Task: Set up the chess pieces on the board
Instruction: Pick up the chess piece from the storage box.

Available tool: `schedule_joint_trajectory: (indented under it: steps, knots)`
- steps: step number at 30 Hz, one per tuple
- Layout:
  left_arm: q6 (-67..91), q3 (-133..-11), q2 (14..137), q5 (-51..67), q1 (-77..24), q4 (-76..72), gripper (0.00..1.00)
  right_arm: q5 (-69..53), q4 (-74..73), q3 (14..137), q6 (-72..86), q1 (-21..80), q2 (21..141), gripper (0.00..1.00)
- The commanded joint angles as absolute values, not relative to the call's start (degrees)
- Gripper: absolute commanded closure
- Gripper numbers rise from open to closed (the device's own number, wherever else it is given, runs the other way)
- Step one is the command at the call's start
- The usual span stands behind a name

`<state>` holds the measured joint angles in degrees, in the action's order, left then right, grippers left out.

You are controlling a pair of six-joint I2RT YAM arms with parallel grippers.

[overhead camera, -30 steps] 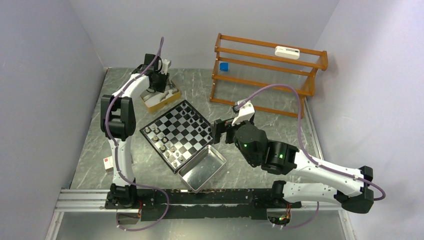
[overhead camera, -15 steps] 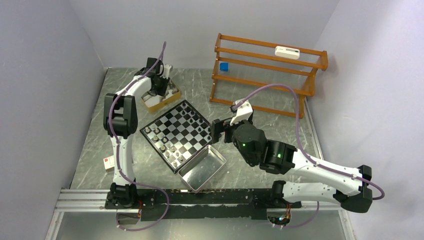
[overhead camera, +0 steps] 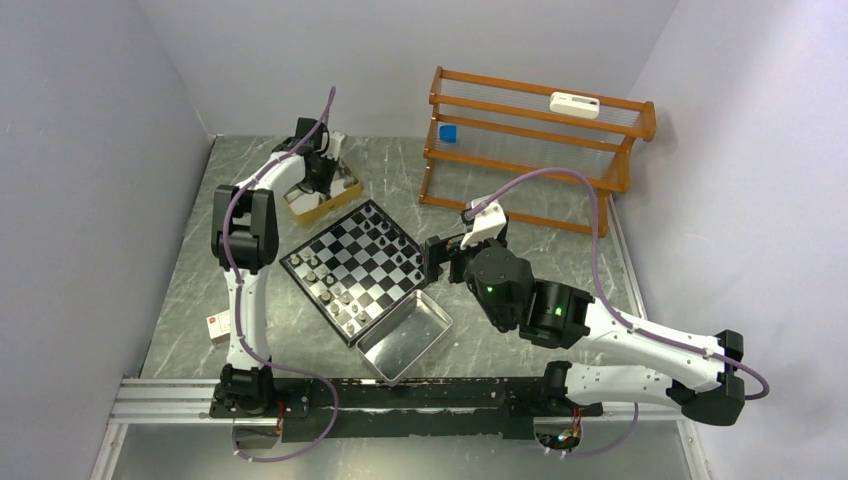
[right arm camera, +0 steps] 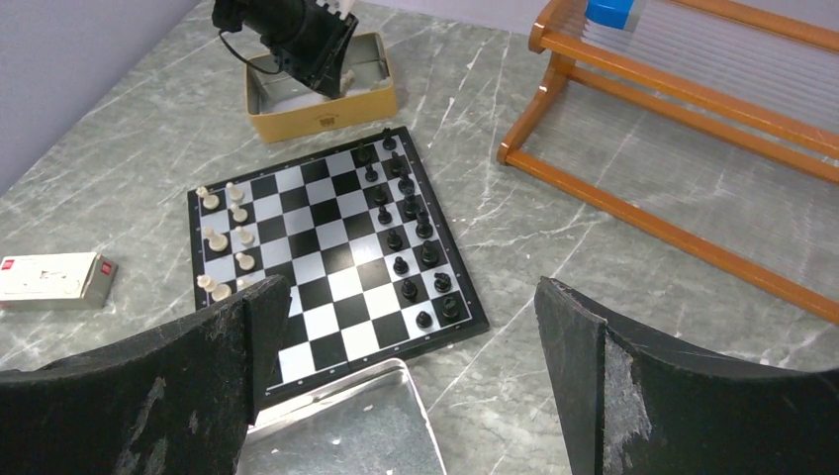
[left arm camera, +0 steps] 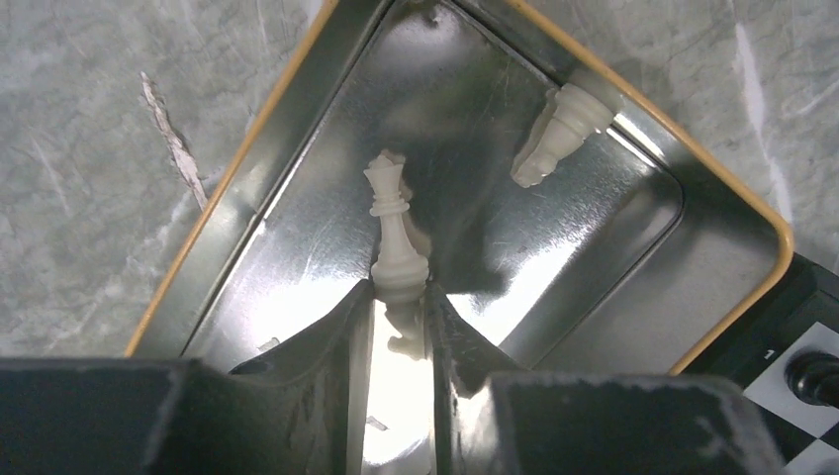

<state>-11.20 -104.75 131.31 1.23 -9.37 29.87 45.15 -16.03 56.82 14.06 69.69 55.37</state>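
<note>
In the left wrist view, my left gripper (left arm camera: pixel 399 297) reaches into the gold-coloured box (left arm camera: pixel 233 170), its two fingertips pressed against the base of a cream chess piece (left arm camera: pixel 393 223) with a crowned top. A second cream piece (left arm camera: pixel 559 134) lies against the box's far wall. The board (right arm camera: pixel 326 252) carries black pieces (right arm camera: pixel 401 208) along its right side and cream pieces (right arm camera: pixel 226 233) along its left. My right gripper (right arm camera: pixel 411 327) hangs wide open by the board's right corner, holding nothing.
A shiny metal tray (overhead camera: pixel 405 337) sits against the board's near corner. A wooden rack (overhead camera: pixel 535 140) stands at the back right. A small white box (overhead camera: pixel 217 325) lies by the left arm's base.
The left gripper's jaws have narrowed onto the cream piece inside the box, and the left arm has shifted slightly. The right arm has barely moved.
</note>
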Motion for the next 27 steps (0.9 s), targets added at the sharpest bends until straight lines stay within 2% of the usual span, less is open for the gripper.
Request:
schedule_joint_trajectory:
  steps: [1,7,14,27]
  knots:
    - [-12.3,-107.5,131.7,0.1,-8.9,29.8,0.76,47.2,-14.2,57.1,13.4,69.5,54.8,0.01]
    - [-11.7,-107.4,129.7,1.4,-8.2,28.9,0.82,46.9,-14.1,57.6,13.2,69.5,55.5,0.01]
    - [-11.7,-106.7,127.0,1.8,-8.1,28.4,0.95,45.5,-13.1,56.9,14.0,69.5,55.2,0.01]
    - [-6.7,-105.5,120.3,5.3,-8.1,27.8,0.95,41.0,-11.1,57.2,17.8,69.5,55.4,0.01]
